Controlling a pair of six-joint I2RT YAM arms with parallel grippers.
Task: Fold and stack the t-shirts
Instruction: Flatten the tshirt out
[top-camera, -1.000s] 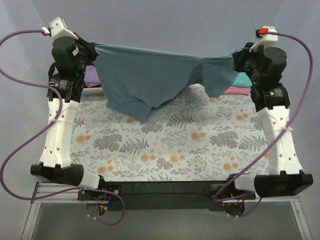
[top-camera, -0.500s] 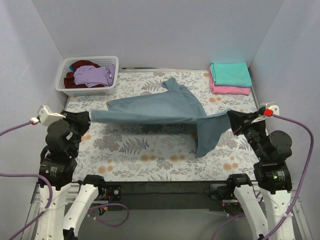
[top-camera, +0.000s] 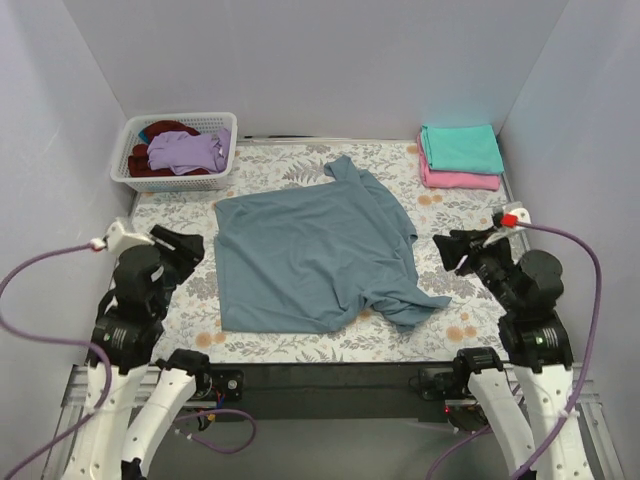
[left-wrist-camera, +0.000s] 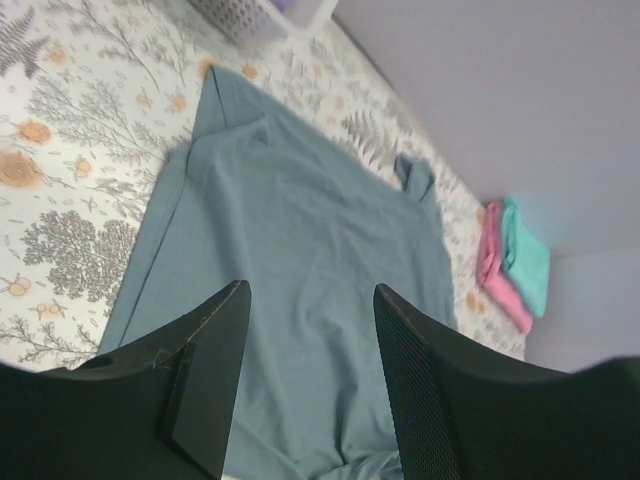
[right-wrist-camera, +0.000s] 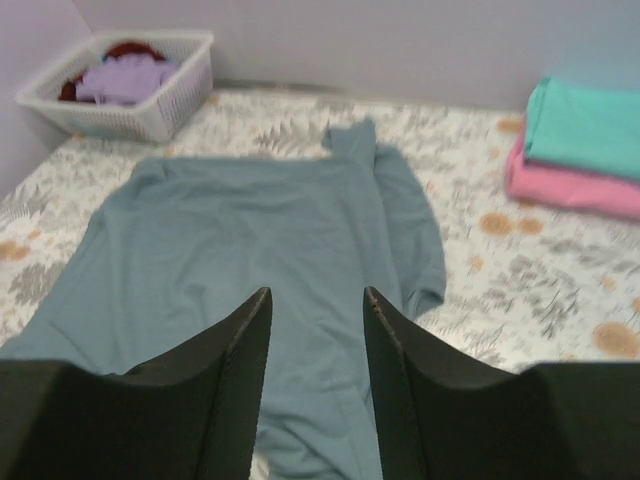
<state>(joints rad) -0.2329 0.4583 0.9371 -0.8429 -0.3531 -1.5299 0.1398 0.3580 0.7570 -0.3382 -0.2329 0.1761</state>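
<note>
A large slate blue-grey t-shirt (top-camera: 315, 255) lies spread on the floral table, one sleeve rumpled at its near right corner (top-camera: 415, 305). My left gripper (top-camera: 190, 245) hovers just off the shirt's left edge, open and holding nothing. My right gripper (top-camera: 445, 250) hangs just off the right edge, also open and holding nothing. In the left wrist view the shirt (left-wrist-camera: 300, 230) shows beyond the open left gripper (left-wrist-camera: 312, 290). The right wrist view has the shirt (right-wrist-camera: 260, 220) beyond the open right gripper (right-wrist-camera: 317, 292). A folded teal t-shirt (top-camera: 460, 148) rests on a folded pink t-shirt (top-camera: 462, 180) at the far right.
A white lattice basket (top-camera: 225, 125) at the far left corner holds a lilac shirt (top-camera: 188, 152) and a dark red one (top-camera: 140, 165). Grey walls close in the table on three sides. The table's near edge (top-camera: 330, 365) runs just below the shirt.
Both grippers held the blue-grey shirt stretched in the air, lowered it toward the near side, then opened. The shirt now lies flat on the table, free of both.
</note>
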